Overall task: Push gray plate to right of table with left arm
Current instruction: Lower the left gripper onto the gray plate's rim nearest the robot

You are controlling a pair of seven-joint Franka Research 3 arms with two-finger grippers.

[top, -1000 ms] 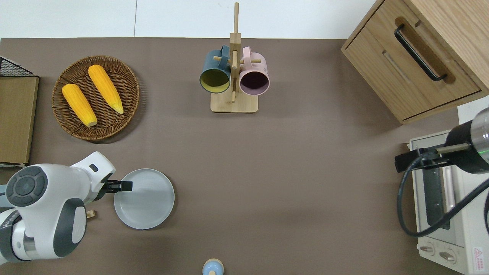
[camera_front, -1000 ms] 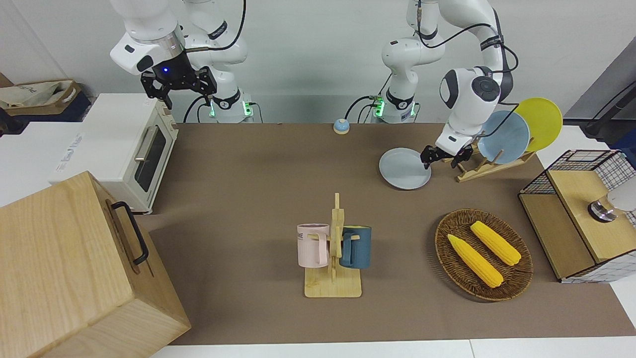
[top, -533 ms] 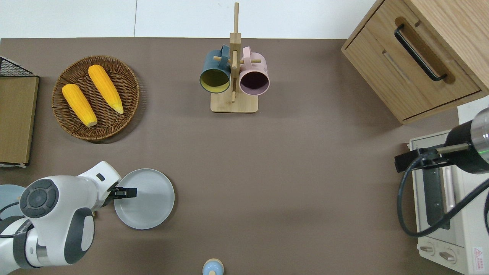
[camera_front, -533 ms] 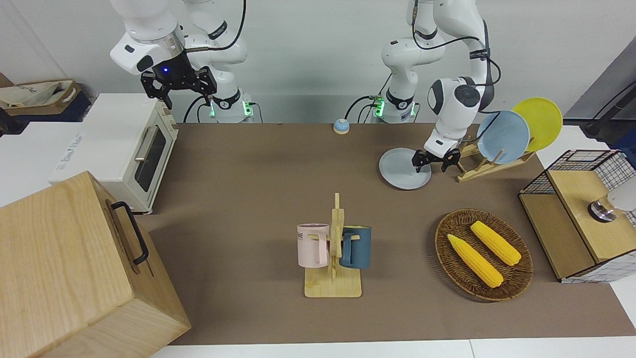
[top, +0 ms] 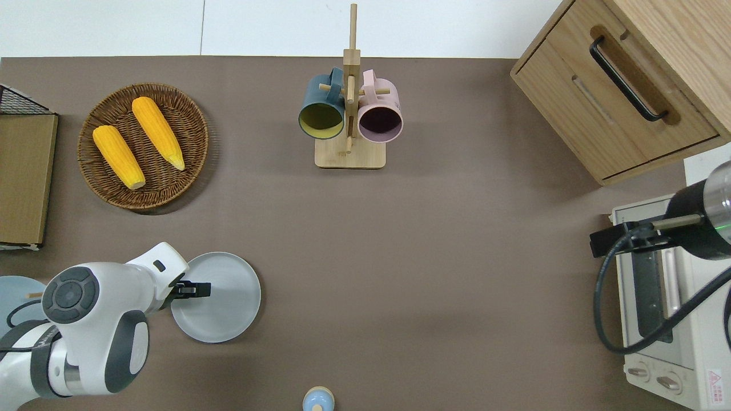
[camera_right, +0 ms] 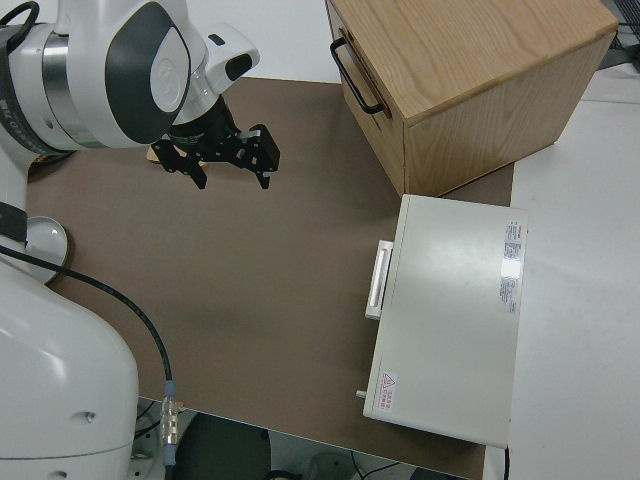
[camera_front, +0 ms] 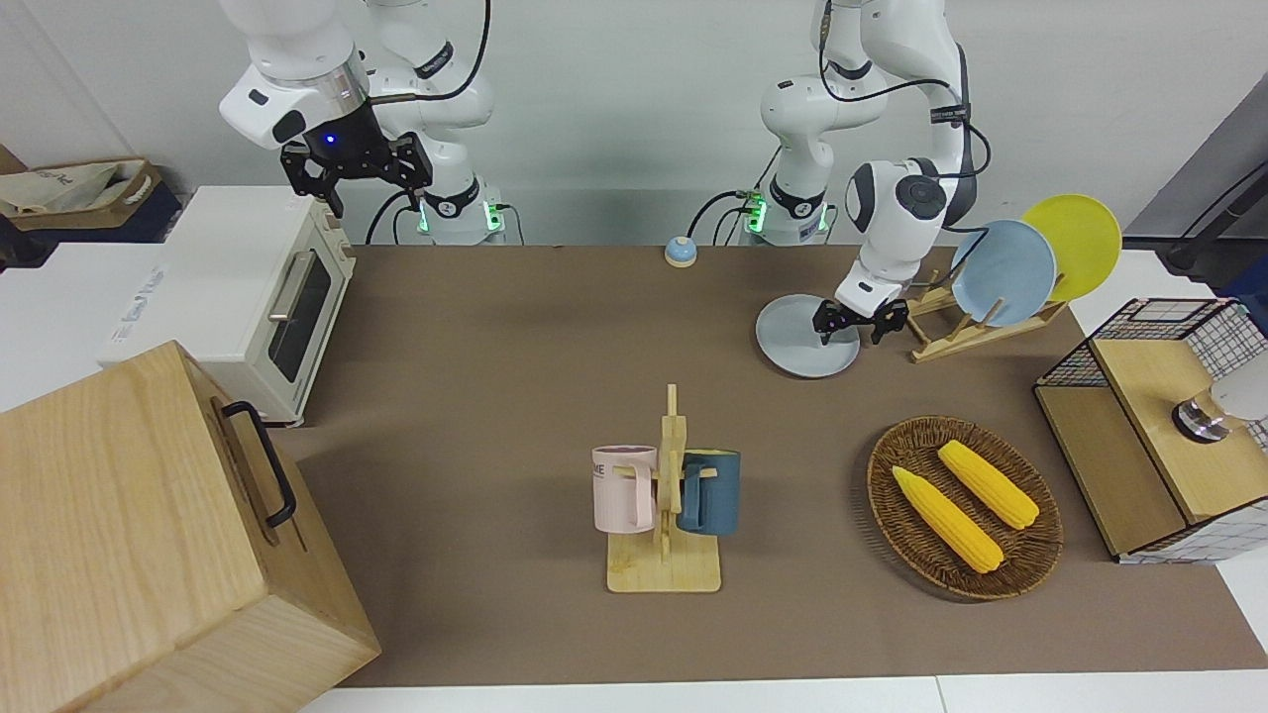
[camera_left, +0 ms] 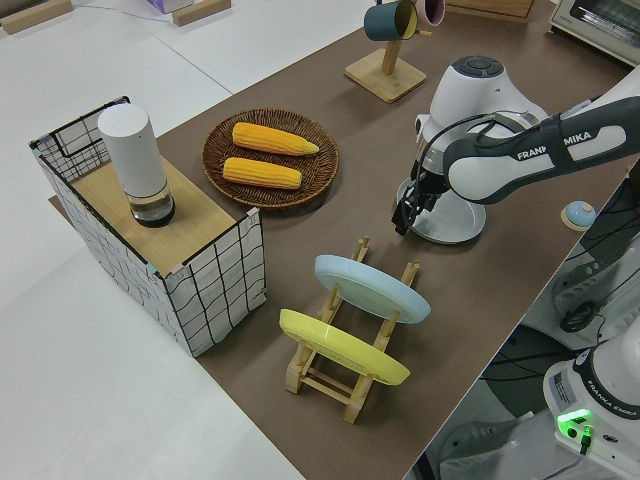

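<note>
The gray plate (camera_front: 797, 342) lies flat on the brown table (camera_front: 495, 396), near the robots and toward the left arm's end; it also shows in the overhead view (top: 225, 302) and the left side view (camera_left: 455, 222). My left gripper (camera_front: 850, 330) is open and low over the plate's rim on the plate-rack side (top: 189, 289). One finger is over the plate's inside and the other is outside the rim. It also shows in the left side view (camera_left: 403, 215). My right gripper (camera_right: 232, 178) is open, empty and parked.
A wooden rack holding an upright sky-blue plate (camera_front: 1010, 272) and a yellow plate (camera_front: 1075, 243) stands beside the gray plate. A corn basket (camera_front: 966, 505), a mug stand (camera_front: 664, 495), a bell (camera_front: 680, 251), a toaster oven (camera_front: 267, 287) and a wooden cabinet (camera_front: 149, 535) share the table.
My left arm has moved slightly toward the right arm's end, lowering its gripper over the gray plate's rim. The plate has not visibly moved.
</note>
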